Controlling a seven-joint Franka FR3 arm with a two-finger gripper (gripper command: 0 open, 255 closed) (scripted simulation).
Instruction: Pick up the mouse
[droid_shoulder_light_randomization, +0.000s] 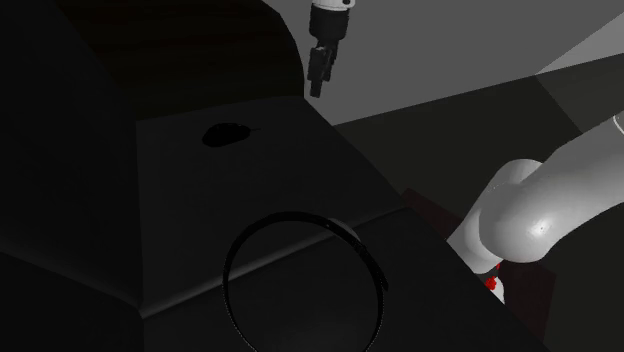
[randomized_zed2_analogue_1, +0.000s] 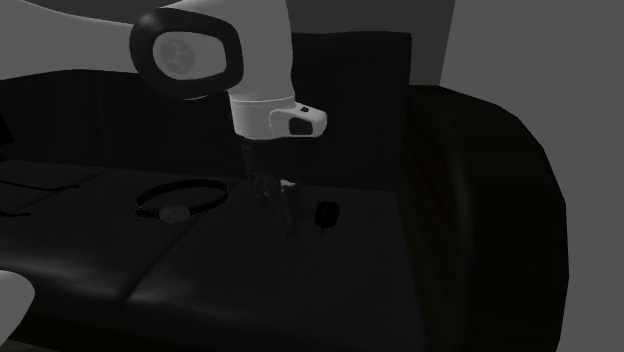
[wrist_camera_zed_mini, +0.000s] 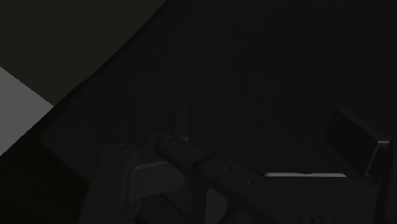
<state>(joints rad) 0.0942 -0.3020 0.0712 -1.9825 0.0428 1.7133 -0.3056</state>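
- The gripper (droid_shoulder_light_randomization: 318, 85) hangs at the top middle of the shoulder view, over a dark couch (droid_shoulder_light_randomization: 300, 185).
- In this dimness I cannot tell whether it is spread or closed.
- The mouse (droid_shoulder_light_randomization: 227, 133) lies on the seat, upper left of centre, apart from the gripper.
- In the second exterior view the mouse (randomized_zed2_analogue_1: 327, 213) sits just right of the gripper (randomized_zed2_analogue_1: 283, 215).
- A black ring (droid_shoulder_light_randomization: 232, 262) lies on the seat at lower middle.

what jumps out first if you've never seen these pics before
The white arm is the brightest thing, set against a very dark sofa, with its black gripper hanging above the seat. On the seat lie a small black mouse and, nearer the shoulder view's bottom edge, a thin black ring.
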